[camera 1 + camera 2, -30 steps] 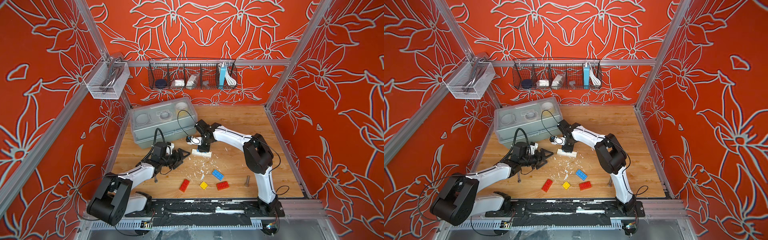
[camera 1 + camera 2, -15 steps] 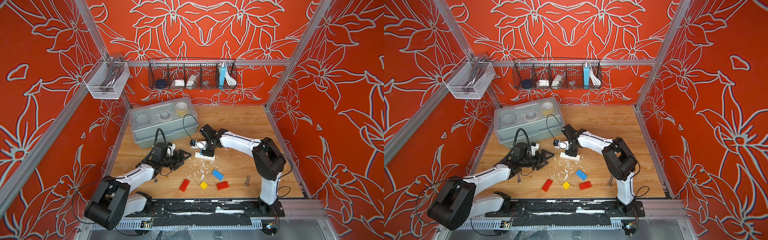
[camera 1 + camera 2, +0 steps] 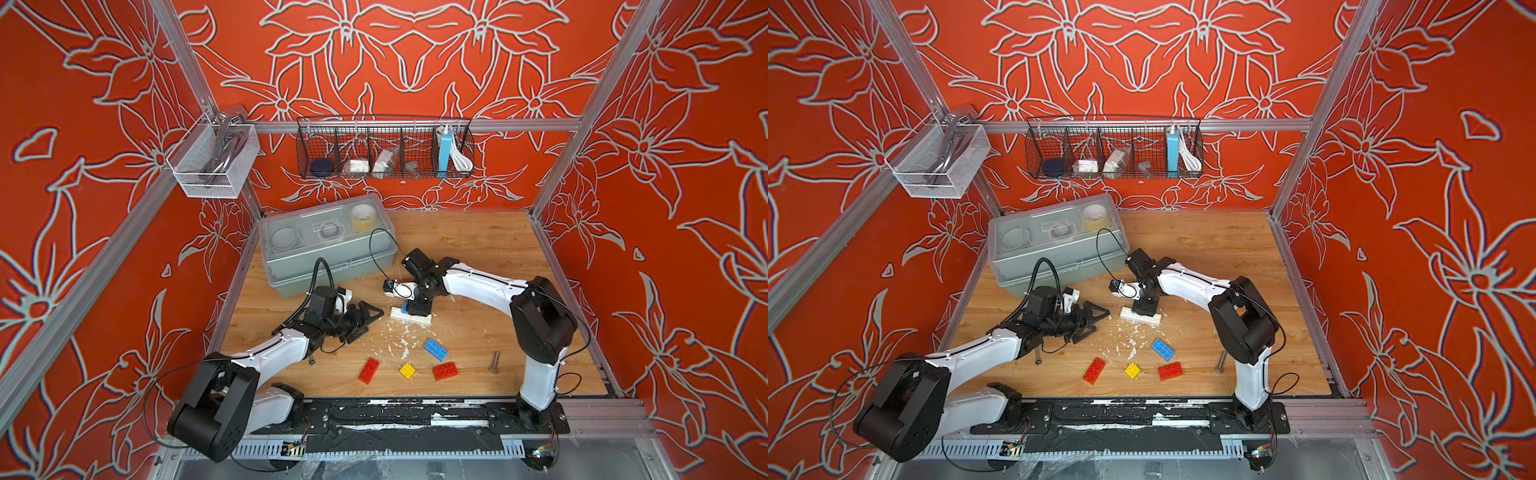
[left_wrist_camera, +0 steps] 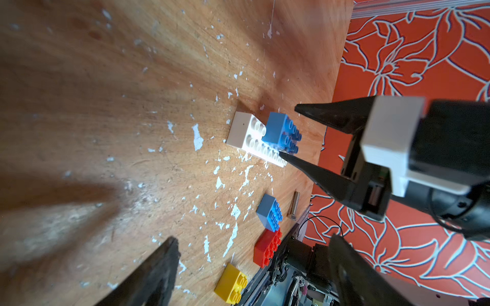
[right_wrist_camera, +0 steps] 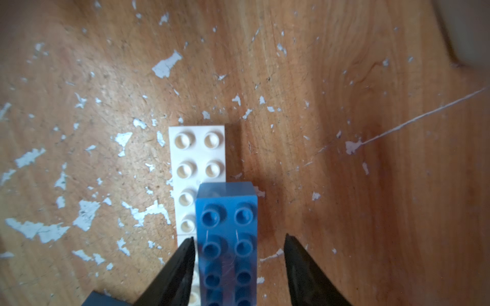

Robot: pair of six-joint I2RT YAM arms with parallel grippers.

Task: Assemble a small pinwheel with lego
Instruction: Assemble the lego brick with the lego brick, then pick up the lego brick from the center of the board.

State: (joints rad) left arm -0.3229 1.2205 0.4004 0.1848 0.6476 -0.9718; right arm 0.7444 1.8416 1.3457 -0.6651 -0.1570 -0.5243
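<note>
Currently, by item.

Right pincer (image 5: 238, 237): tips apart, set either side of the blue brick (image 5: 226, 204) and not clamping it. Both wrist views show this. One tip lies close against one long side, and the other stands clear with bare wood between. In both top views this right pincer (image 3: 417, 309) points down and covers nearly all of that brick.

Blue brick: between the right pincer's tips, studs up, seated on the white bricks (image 5: 197, 153). It runs lengthwise along them, shifted sideways. In the left wrist view the blue brick (image 4: 278, 127) overhangs one long edge of the white row.

White bricks: two, end to end, flat on the table (image 3: 478, 249). They lie directly under the right pincer and just beyond the left pincer's tips.

Left pincer (image 3: 368, 322): tips wide apart, holding nothing, low over the wood and aimed at the white row.

Loose pieces: well apart from the right pincer, on its side toward the arm bases. All show together only in the top views: red brick (image 3: 369, 370), yellow brick (image 3: 407, 370), second red brick (image 3: 445, 371), loose blue brick (image 3: 435, 349) and bolt (image 3: 494, 362).

Grey box (image 3: 328, 257): on the far side of the left pincer, seen whole in the top views only.
</note>
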